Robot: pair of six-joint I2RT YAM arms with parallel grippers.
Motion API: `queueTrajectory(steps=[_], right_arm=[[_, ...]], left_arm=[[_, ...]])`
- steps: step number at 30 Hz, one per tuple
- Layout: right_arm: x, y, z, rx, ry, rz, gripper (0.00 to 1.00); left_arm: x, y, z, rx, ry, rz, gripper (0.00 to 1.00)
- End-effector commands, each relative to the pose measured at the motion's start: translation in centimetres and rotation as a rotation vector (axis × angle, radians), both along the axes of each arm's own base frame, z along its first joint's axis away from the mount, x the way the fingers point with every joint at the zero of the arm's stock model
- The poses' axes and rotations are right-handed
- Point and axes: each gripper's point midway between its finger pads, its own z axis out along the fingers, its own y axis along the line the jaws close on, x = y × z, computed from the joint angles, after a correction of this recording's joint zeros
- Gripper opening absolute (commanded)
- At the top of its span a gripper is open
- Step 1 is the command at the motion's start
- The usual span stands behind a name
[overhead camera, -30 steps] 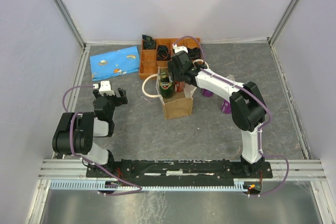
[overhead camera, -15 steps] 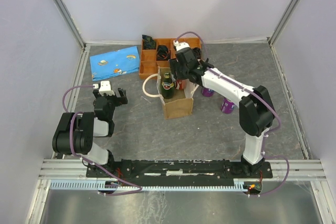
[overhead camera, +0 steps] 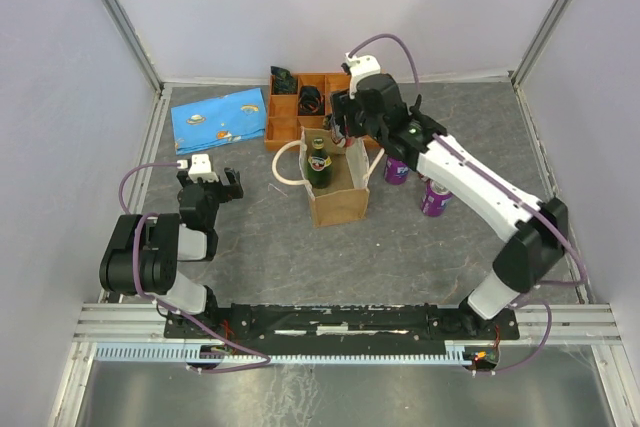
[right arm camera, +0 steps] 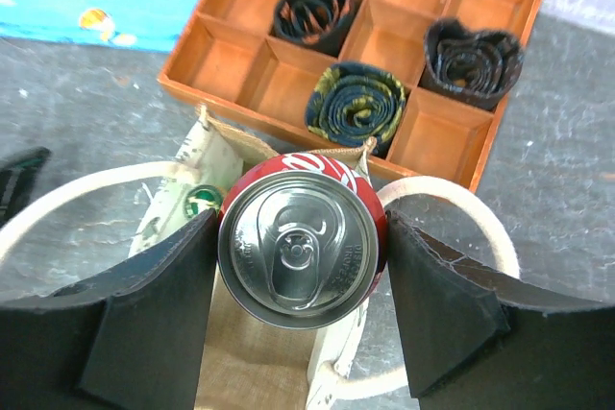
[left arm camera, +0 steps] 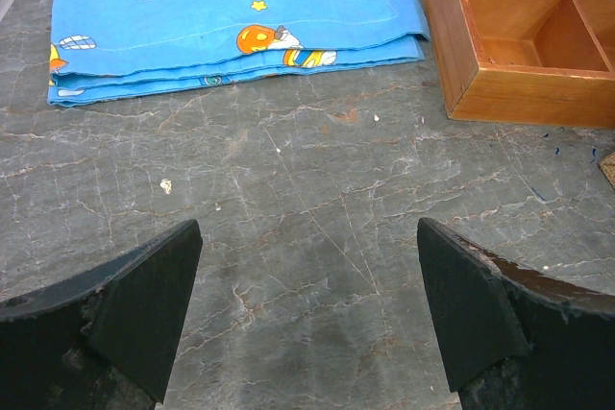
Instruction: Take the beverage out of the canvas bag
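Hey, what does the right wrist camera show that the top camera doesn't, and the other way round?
Only the right wrist view: the silver lid and pull tab of the red can, gripped between the fingers of the right hand above the canvas bag. Only the top view: two purple cans standing on the table right of the bag, and the left hand, open and empty, off to the left. Both: the canvas bag, the orange tray and the blue patterned pouch.
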Motion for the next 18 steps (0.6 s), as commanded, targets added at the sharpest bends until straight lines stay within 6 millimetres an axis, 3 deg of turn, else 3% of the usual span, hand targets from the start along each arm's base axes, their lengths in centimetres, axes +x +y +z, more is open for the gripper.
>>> queueTrajectory(steps=[1,6,10,14,18], right_arm=[[-2.8,-1.8,13.6,0.181,-0.297,0.008,0.0],[-5.7,-5.8,17.3,0.212,-0.39,-0.065,0.0],[-7.3,-10.0,17.5,0.18,-0.408,-0.193,0.0],[-8.8,-13.3,15.3,0.132,-0.366,-0.303,0.0],[-9.7,-14.7,10.5,0.062,-0.267,-0.352,0.0]], left_arm=[[0.6,0.2,1.4,0.041,-0.05,0.001,0.99],[0.5,0.2,1.4,0.041,-0.05,0.0,0.99],[0.5,0.2,1.3,0.041,-0.048,0.0,0.99],[0.5,0.2,1.4,0.041,-0.05,0.001,0.99],[0.6,0.2,1.4,0.041,-0.05,0.001,0.99]])
